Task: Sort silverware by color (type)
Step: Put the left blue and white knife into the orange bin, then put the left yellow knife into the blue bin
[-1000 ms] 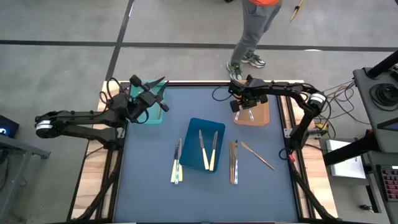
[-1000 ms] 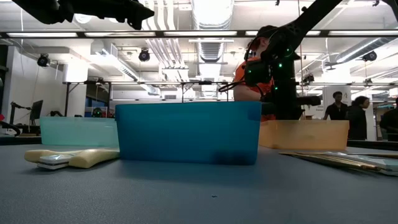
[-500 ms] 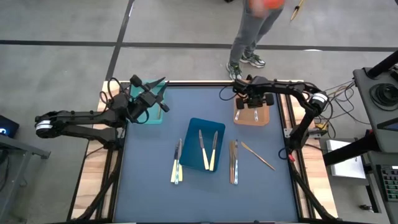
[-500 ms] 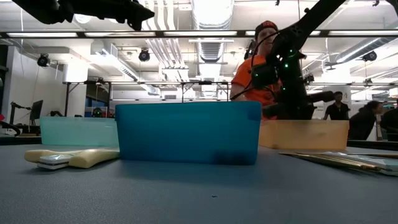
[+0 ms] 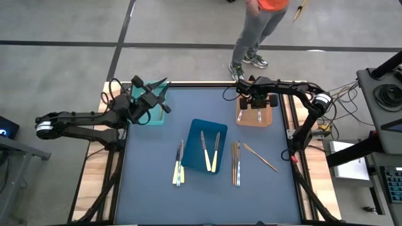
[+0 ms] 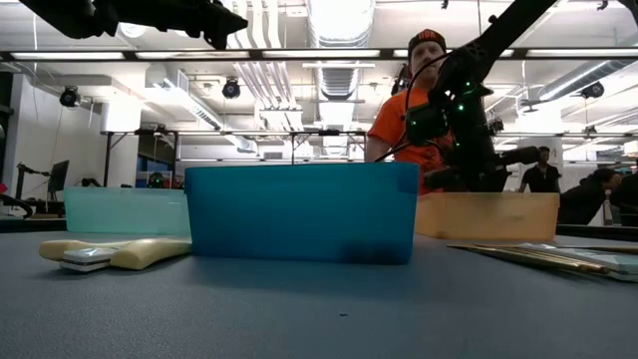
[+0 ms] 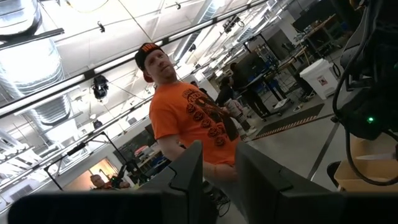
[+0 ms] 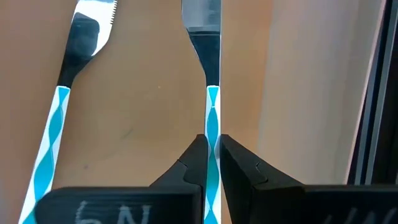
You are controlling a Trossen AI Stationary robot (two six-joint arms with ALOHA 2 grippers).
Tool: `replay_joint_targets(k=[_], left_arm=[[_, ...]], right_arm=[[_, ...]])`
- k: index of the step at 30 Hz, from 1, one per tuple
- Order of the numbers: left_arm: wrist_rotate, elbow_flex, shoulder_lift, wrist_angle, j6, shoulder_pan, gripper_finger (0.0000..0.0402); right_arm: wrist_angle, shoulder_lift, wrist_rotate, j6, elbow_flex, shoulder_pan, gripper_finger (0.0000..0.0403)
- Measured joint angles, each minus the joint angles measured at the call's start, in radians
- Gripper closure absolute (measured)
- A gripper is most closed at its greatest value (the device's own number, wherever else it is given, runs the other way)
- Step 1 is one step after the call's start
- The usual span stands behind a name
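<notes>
My right gripper [image 5: 254,105] is low over the orange tray [image 5: 268,119] at the table's far right, shut on a utensil with a blue-and-white twisted handle [image 8: 212,118]. A second utensil of that kind [image 8: 59,118] lies flat on the tray floor beside it. My left gripper [image 5: 158,88] hangs open above the teal tray [image 5: 151,117] at the far left, touching nothing. Two cream-handled utensils [image 5: 209,150] lie in the blue tray [image 5: 196,128] in the middle. More utensils lie on the table: a group of three, another group of three and a gold one [image 5: 260,156]. My right gripper pinches the blue-and-white handle [image 8: 212,124] between its two fingers [image 8: 198,152], which lie along the utensil. The silver metal end [image 8: 202,15] points away from the gripper over the orange tray's floor. Whether the utensil rests on the floor cannot be told.
A person in an orange shirt [image 6: 409,125] stands just beyond the table's far edge, behind the right arm. The blue tray [image 6: 299,214] fills the middle of the low view, with the teal tray [image 6: 125,209] and orange tray [image 6: 488,214] behind it. Cables lie at the far right corner.
My right gripper has moved a little toward the table's right edge, carrying the blue-handled utensil with it. The person behind the table has shifted position.
</notes>
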Motion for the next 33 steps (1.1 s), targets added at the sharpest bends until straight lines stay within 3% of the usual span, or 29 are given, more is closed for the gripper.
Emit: replay_joint_targets(k=[11, 20, 25, 33], left_arm=[[0.0, 0.0, 0.0, 0.0, 0.0, 0.0, 0.0325], [-0.032, 0.0, 0.0, -0.001, -0.041, -0.001, 0.0325], [-0.1, 0.0, 0.0, -0.121, -0.231, -0.003, 0.0325], [-0.104, 0.0, 0.0, -0.288, -0.51, -0.043, 0.0325]], right_arm=[[0.011, 0.0, 0.014, -0.003, 0.0, 0.0, 0.0325], [0.01, -0.03, 0.011, -0.104, 0.048, 0.017, 0.0304], [0.018, -0.088, 0.087, -0.188, 0.072, 0.064, 0.0312], [0.127, -0.215, 0.165, -0.356, 0.053, 0.19, 0.0325]])
